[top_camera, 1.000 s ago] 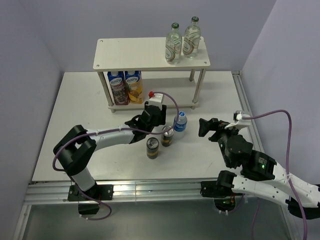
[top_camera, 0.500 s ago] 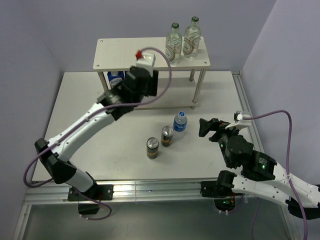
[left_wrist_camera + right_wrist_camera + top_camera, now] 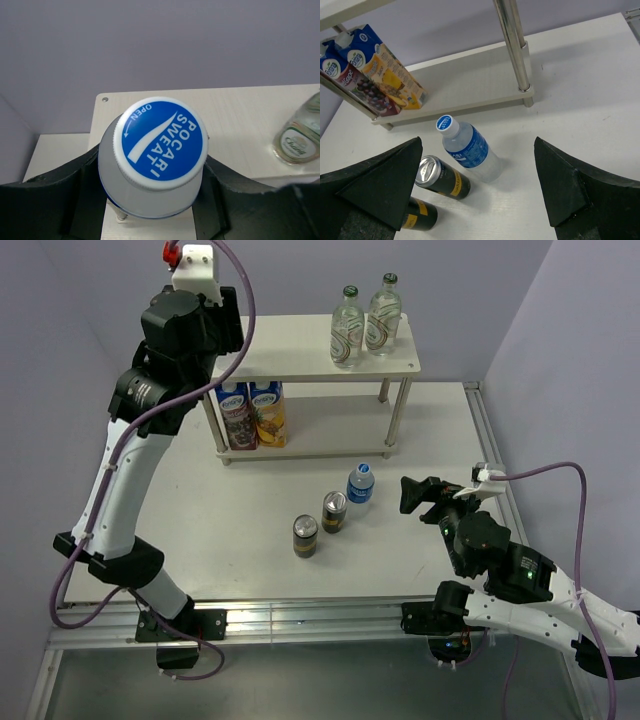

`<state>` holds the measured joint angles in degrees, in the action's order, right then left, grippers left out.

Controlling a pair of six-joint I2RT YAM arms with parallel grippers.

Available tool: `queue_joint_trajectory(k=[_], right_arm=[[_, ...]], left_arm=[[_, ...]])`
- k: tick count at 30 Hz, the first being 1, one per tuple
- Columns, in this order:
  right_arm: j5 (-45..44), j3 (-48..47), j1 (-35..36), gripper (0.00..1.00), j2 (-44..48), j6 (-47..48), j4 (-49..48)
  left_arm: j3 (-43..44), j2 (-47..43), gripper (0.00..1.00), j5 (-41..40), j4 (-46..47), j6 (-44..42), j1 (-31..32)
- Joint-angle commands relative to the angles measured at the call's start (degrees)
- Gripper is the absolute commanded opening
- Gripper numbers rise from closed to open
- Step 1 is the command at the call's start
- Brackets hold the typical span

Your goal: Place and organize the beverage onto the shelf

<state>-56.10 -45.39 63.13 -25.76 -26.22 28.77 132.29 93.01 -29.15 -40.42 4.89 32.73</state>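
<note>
Top external view shows, nearest, the right gripper (image 3: 422, 495) hanging spread wide above the table (image 3: 200, 540). Left of it, two dark cans (image 3: 305, 536) (image 3: 335, 511) and one blue-capped water bottle (image 3: 360, 483) stand before the shelf (image 3: 260, 350). Farther back, juice cartons (image 3: 250, 412) occupy the left end of its lower tier and two green-capped glass bottles (image 3: 347, 330) (image 3: 383, 316) stand on the top board's right end, while above the left end the left gripper (image 3: 150, 210) clamps the second water bottle (image 3: 159, 137).

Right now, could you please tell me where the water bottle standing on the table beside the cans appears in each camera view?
Top external: the water bottle stands at centre, right of the two cans.
Left wrist: not in it; the second bottle gripped there is another one.
Right wrist: lower centre-left, beside the cans.
Shared landmark: the shelf, in all three views.
</note>
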Motion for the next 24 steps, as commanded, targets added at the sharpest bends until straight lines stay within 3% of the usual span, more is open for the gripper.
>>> queue_joint_trajectory(k=[1, 7, 11, 16, 19, 20, 24], right_arm=[[-1.3, 0.0, 0.3, 1.0, 0.6, -1.0, -0.6], [-1.3, 0.1, 0.3, 0.99, 0.4, -1.5, 0.0], [-1.3, -0.1, 0.3, 0.99, 0.4, -1.6, 0.3], [-1.3, 0.1, 0.4, 0.99, 0.2, -1.6, 0.1], [-1.3, 0.2, 0.3, 0.99, -0.1, -1.8, 0.1], [-1.2, 0.2, 0.4, 0.99, -0.3, -1.8, 0.1], [-1.4, 0.3, 0.3, 0.99, -0.3, -1.6, -0.1]], left_arm=[[0.8, -0.1, 0.0, 1.1, 8.1, -2.3, -2.8], [-3.8, 0.6, 0.0, 2.3, 14.7, -1.9, -7.6], [-2.0, 3.0, 0.0, 4.2, 14.3, 0.4, -10.9], [-3.0, 3.0, 0.08, 7.6, 14.2, 4.1, -13.7], [-4.4, 2.6, 0.25, 9.3, 14.1, 5.3, -14.7], [-4.8, 2.4, 0.42, 9.6, 14.2, 5.4, -14.8], [-6.5, 2.8, 0.7, 10.4, 14.2, 5.7, -15.2]])
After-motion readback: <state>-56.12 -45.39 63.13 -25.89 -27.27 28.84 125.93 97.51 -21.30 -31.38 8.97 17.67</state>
